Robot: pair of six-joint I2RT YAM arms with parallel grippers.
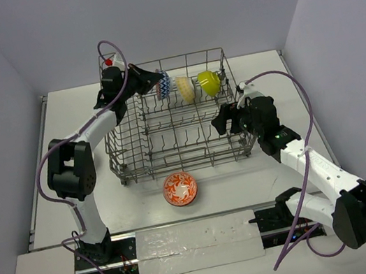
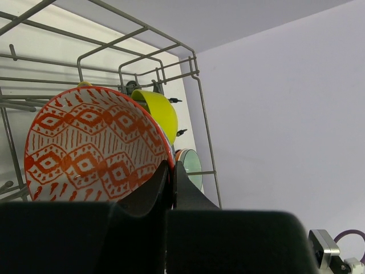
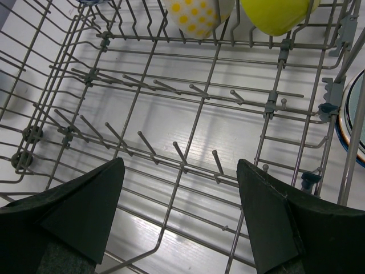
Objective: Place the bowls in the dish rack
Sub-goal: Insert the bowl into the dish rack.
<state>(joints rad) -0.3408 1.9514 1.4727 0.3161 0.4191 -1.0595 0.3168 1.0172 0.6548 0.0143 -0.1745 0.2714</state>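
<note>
Your left gripper is clenched on the rim of the red-patterned bowl, with one finger inside the edge nearest the wrist and one outside. The bowl stands on edge just beyond the fingertips, its hollow side facing back at the wrist, over the back row of the dish rack, near the middle of its width. Further along the same back row, away from the gripper, the pale yellow bowl and the lime bowl sit on edge too.

In my judgement the coming move turns on one thing. The free slot lies on the gripper's side of the yellow bowl, and the held bowl's face runs roughly parallel to its neighbours, so the path is down, not sideways. You cannot tell from here whether its bottom edge sits between the tines.

Your right gripper is spread wide and grasps nothing. It hangs over bare tines in the near-right part of the rack.

The orange bowl lies mouth up on the table, outside the rack's near wall. That is back toward the bases and to the right gripper's left, and well apart from the left gripper. The right arm is the nearer one for it.
</note>
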